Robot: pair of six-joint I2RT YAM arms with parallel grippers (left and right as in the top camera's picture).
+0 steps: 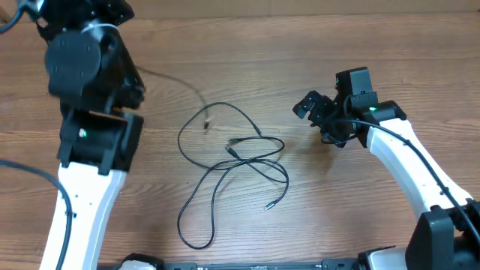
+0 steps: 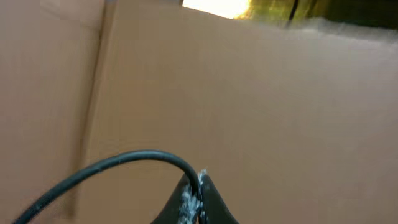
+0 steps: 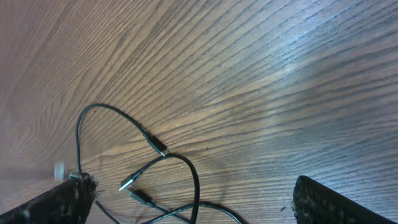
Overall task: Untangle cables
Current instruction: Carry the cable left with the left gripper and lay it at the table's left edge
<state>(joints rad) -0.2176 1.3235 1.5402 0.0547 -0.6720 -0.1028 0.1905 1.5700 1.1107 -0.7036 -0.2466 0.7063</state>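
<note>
Several thin black cables (image 1: 234, 152) lie in a loose tangle of loops at the middle of the table, with small plug ends (image 1: 233, 142) among them. One thin cable hangs from my left gripper, its free end near the tangle. In the left wrist view my left gripper (image 2: 199, 198) is shut on a black cable (image 2: 112, 162) that arcs off to the left. My right gripper (image 1: 313, 106) hovers open just right of the tangle. From its wrist view the cables (image 3: 186, 167) and three plug ends (image 3: 129, 182) lie below the right gripper (image 3: 193, 186), untouched.
The wooden table (image 1: 300, 45) carries nothing else. A thicker black wire (image 1: 30, 171) runs along the left arm's base. A plain brown surface (image 2: 249, 99) fills the left wrist view.
</note>
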